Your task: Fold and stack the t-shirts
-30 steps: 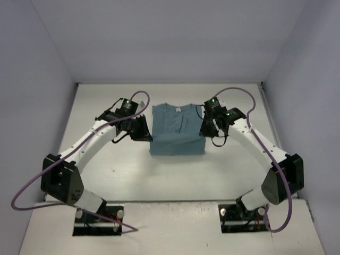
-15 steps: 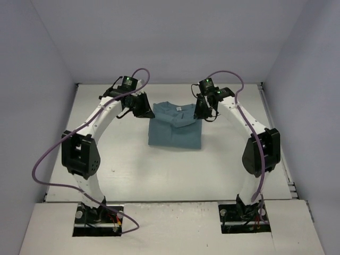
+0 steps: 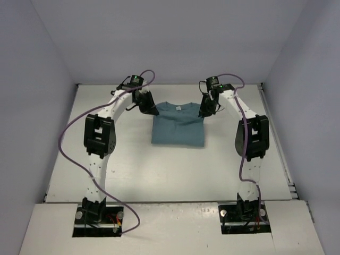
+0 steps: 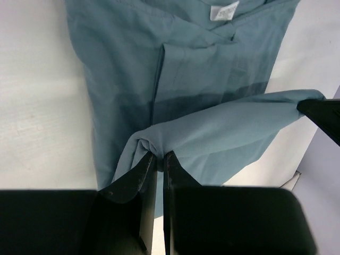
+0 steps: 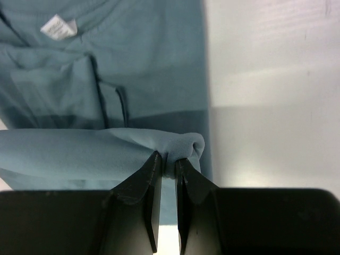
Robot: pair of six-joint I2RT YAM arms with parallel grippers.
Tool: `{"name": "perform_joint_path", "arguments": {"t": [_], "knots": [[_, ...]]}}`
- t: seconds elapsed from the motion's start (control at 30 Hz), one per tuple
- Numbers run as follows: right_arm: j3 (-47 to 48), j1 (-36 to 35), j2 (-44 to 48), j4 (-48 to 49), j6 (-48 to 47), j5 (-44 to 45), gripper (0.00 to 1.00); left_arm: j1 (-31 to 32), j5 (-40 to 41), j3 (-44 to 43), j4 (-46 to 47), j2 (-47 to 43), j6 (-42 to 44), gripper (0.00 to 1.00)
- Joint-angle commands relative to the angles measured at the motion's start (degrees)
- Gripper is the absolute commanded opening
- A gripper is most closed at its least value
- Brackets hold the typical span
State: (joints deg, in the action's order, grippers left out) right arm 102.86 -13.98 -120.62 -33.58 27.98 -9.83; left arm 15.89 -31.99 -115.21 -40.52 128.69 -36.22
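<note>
The teal-blue t-shirt point(image 3: 178, 126) lies on the white table, sides folded in, collar and white label point(image 3: 179, 108) toward the far wall. My left gripper point(image 3: 151, 110) is shut on a bunched corner of the shirt at its far left. My right gripper point(image 3: 203, 112) is shut on the matching corner at the far right. In the left wrist view the pinched fold point(image 4: 223, 127) stretches from my left gripper point(image 4: 159, 155) across to the right one, hanging above the flat t-shirt point(image 4: 122, 64). The right wrist view shows my right gripper point(image 5: 168, 158) holding the lifted fold over the t-shirt point(image 5: 154, 53), short of the label point(image 5: 58, 27).
Pale walls enclose the table point(image 3: 106, 159) on the left, back and right. Both arms reach far out from their bases, with purple cables point(image 3: 66, 143) looping beside them. The back wall's foot point(image 3: 170, 84) is close behind the grippers.
Both arms have stretched away from their bases toward the far wall, carrying the shirt's held edge from its near part up to the collar end. Both grippers stayed shut.
</note>
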Motion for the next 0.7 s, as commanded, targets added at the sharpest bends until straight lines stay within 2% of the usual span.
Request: {"name": "perform_joint_path", "arguments": {"t": [0.0, 0.2, 0.27, 0.37, 0.4, 0.47, 0.5, 0.6, 0.67], "knots": [[8.67, 2.08, -3.89, 0.27, -1.43, -2.6, 0.02, -1.48, -1.78, -8.86, 1.06, 0.52, 0.09, 0.0], [22.45, 3.86, -13.49, 0.27, -1.44, -6.75, 0.07, -2.08, -1.44, -14.33, 1.23, 5.13, -0.67, 0.0], [27.93, 3.99, -16.69, 0.32, -1.64, -7.8, 0.19, -2.27, -1.02, -15.89, 1.2, 6.25, -1.02, 0.0], [32.58, 4.17, -20.05, 0.58, -2.12, -8.57, 0.48, -2.61, -0.99, -16.55, 1.21, 7.08, -1.29, 0.03], [34.08, 4.22, -20.94, 0.76, -2.59, -8.7, 0.54, -2.83, -0.96, -16.5, 1.45, 7.09, -1.34, 0.09], [35.49, 4.23, -21.41, 1.59, -3.73, -8.01, 0.58, -3.33, -0.6, -15.8, 2.57, 6.46, -1.68, 0.3], [35.99, 4.31, -21.24, 2.01, -4.32, -7.67, 0.59, -3.67, -0.19, -14.38, 3.32, 5.29, -2.43, 0.44], [36.26, 4.82, -19.19, 3.65, -6.05, -6.25, 0.6, -5.9, 1.28, -11.03, 8.22, 2.2, -4.08, 0.56], [35.92, 4.93, -17.0, 4.11, -8.26, -5.27, 0.6, -7.29, 2.8, -6.92, 12.32, -2.89, -4.63, 0.57]]}}
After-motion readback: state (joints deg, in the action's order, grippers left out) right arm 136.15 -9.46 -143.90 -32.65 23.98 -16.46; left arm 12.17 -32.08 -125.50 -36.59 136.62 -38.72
